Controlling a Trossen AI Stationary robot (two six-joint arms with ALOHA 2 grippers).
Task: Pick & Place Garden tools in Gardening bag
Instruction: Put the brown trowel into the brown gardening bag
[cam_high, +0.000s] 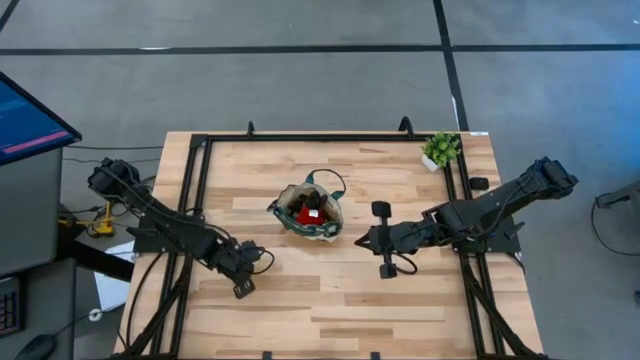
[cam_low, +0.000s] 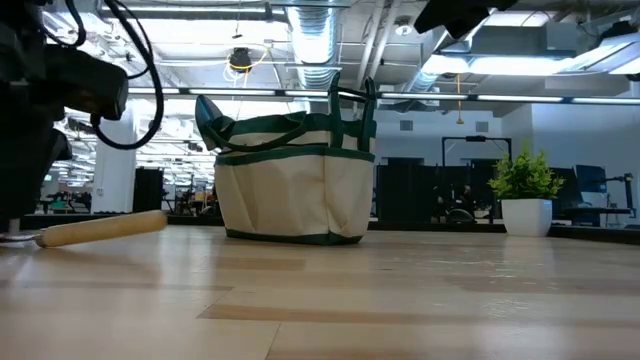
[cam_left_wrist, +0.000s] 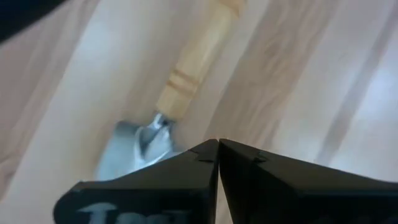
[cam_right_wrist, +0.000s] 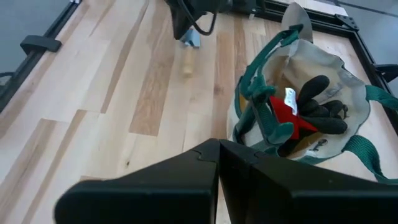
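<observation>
Nearest the front edge of the pale, plank-grained wooden table (cam_high: 330, 300), the left gripper (cam_left_wrist: 219, 144) hangs low over the boards with its two matte black fingers pressed flat together, clenched on nothing; just beyond their tips lies the trowel (cam_left_wrist: 163, 109), a dull silver metal blade joined to a smooth, turned wooden handle with shallow ringed grooves near the ferrule, lying flat on the wood and apart from the fingers; in the low view that handle (cam_low: 100, 227) shows as a rounded light-wood rod resting on the tabletop; faint pale lettering on the left gripper body is too blurred to read; toward the middle of the table stands the gardening bag (cam_high: 311, 209), a soft cream fabric tote with dark green trim and thin green loop handles, upright and slumped open; inside it sit black, rubbery glove-like shapes and a red piece (cam_right_wrist: 288, 112) carrying a small white tag whose print cannot be made out; the right gripper (cam_right_wrist: 219, 148) is beside the bag on its right, jaws likewise clenched shut and empty; at the far right corner stands a small leafy green plant (cam_high: 440, 150) in a white pot.
</observation>
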